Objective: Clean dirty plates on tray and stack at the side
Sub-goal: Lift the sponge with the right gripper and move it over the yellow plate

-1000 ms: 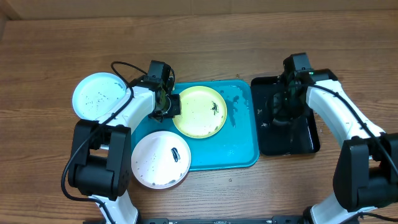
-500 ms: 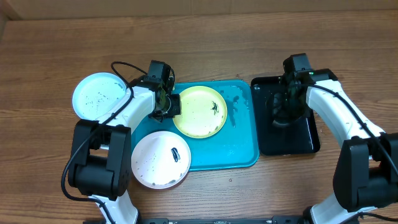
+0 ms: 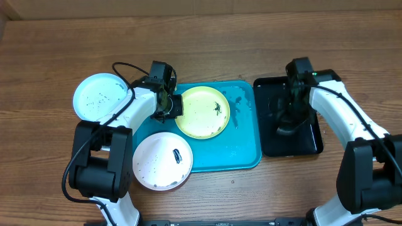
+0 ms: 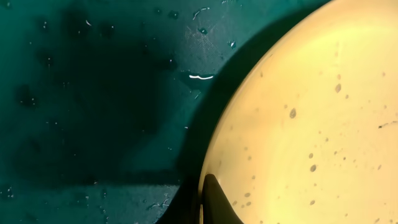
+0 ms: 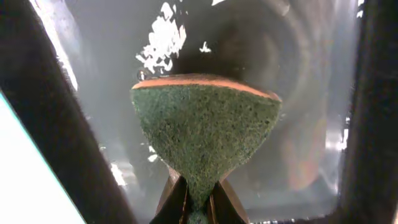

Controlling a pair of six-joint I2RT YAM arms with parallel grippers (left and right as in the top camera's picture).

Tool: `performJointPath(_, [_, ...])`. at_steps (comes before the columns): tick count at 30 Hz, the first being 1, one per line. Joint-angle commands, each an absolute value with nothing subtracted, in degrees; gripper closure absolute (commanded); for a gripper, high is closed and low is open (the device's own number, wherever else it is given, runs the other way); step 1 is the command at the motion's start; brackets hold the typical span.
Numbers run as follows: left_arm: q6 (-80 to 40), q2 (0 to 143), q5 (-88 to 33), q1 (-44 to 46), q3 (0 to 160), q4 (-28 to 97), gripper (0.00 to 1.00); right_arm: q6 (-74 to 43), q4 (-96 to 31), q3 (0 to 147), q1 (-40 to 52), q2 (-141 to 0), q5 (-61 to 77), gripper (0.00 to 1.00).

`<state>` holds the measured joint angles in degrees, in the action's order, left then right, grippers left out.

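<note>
The turquoise tray (image 3: pixel 245 147) lies in the middle of the wooden table (image 3: pixel 207 44), and the lime-green plate (image 3: pixel 202 116) sits on its rear left part, with a dark smear near the plate's right side. The left gripper (image 3: pixel 168 107) is at the left edge of this plate. In the left wrist view one dark finger (image 4: pixel 214 202) rests on the plate's rim (image 4: pixel 311 124) above the wet tray floor (image 4: pixel 93 93). The other finger is hidden, so I cannot tell if this gripper is closed on the rim or only touching it. The pinkish-brown plate (image 3: pixel 162 162) lies at the front left corner of the tray, partly over the tray and partly over the table, and has a short dark mark on its white centre. The teal-rimmed plate (image 3: pixel 100 97) is on the table, to the left of the tray and apart from it. Just beside the tray's right edge stands the black tray (image 3: pixel 311 141). The right gripper (image 3: pixel 286 124) hangs over it, and its fingers are closed tightly on a green sponge (image 5: pixel 205 130) with an orange upper layer, which is pinched at its narrow end (image 5: pixel 198 193). The black tray's floor (image 5: pixel 298 93) below the sponge looks wet and shiny.
</note>
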<state>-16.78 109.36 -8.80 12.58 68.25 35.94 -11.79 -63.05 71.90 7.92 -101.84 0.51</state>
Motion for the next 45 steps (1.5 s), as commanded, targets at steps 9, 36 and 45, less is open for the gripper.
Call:
performJointPath(9, [-20.4,109.4,-9.1,12.8,67.6,34.8,0.96,-10.6,-60.1,69.2,8.2,-101.1,0.7,0.96])
performJointPath(36, [-20.4,109.4,-10.3,12.8,67.6,34.5,0.96,-8.7,-67.5,80.1,8.4,-101.0,2.0,0.96])
performJointPath(45, [-20.4,109.4,-10.8,12.8,67.6,34.4,0.96,-8.5,-67.6,92.9,9.7,-101.0,26.4,0.96])
